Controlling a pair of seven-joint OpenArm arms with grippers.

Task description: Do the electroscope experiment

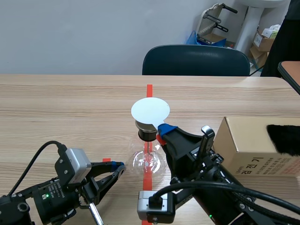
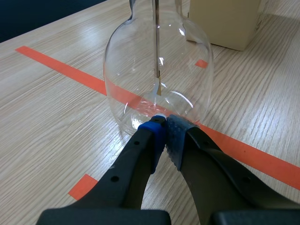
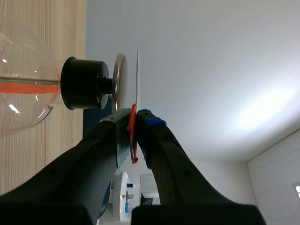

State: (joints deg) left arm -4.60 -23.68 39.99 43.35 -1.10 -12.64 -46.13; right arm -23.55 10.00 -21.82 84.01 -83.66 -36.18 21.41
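Scene view is showing the wooden table (image 1: 56, 103) carrying a cardboard box (image 1: 253, 145) beside the right arm. The electroscope flask (image 2: 140, 70) is standing just ahead of the left gripper (image 2: 164, 123), whose fingers are pressing together on nothing, their tips at the glass base. The right gripper (image 3: 136, 115) is pinching a white disc (image 1: 150, 110) by its edge and holding it flat just above the metal plate (image 3: 120, 84), which is sitting on the black stopper (image 3: 84, 84).

The step looks like bringing the charged disc to the plate. Doing it well is probably a matter of holding the disc level and centred, lowering it gently, and not nudging the flask.

The foil leaves (image 2: 158, 86) are looking tiny, and their spread is hard to read. I cannot tell whether the disc is touching the plate. An orange tab between the right pads is clearly visible.
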